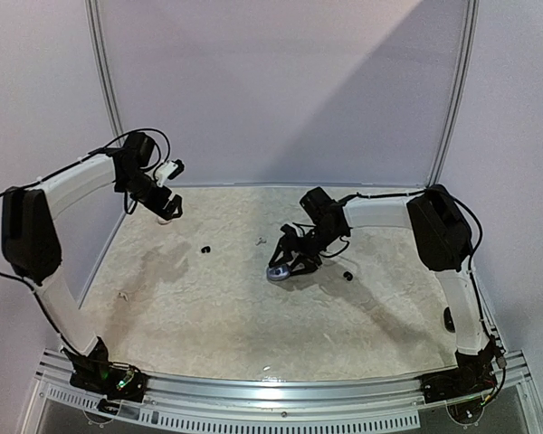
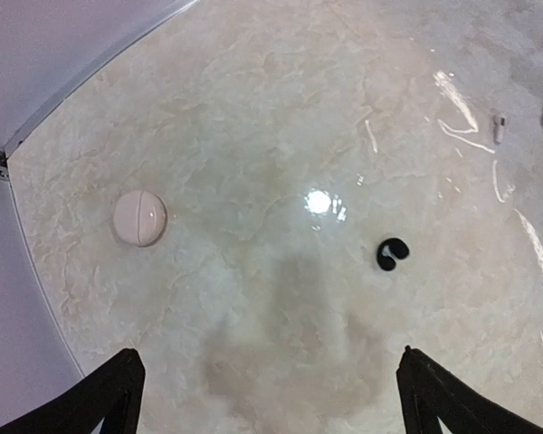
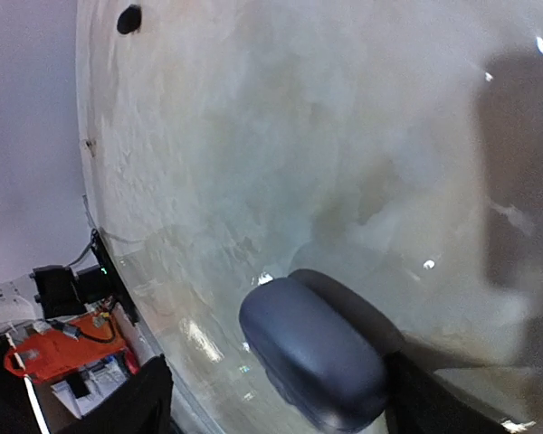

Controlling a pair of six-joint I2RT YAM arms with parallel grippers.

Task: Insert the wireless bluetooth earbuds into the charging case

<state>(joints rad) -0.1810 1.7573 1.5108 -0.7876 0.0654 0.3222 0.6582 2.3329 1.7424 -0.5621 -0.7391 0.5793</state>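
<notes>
The right gripper is down at the middle of the pale marbled table. Its jaws are parted around a dark grey-blue charging case. In the right wrist view the case lies shut on the surface between the fingers, with a clear gap to one finger, so it is not clamped. The left gripper hangs above the table's far left part with its jaws spread wide and nothing between them.

One black earbud lies loose on the table, ahead of the left gripper and well apart from the grey-blue case. A second black earbud lies near that case, on its right. A round white case sits shut near the table's left edge. A small whitish piece lies farther off, too small to make out.
</notes>
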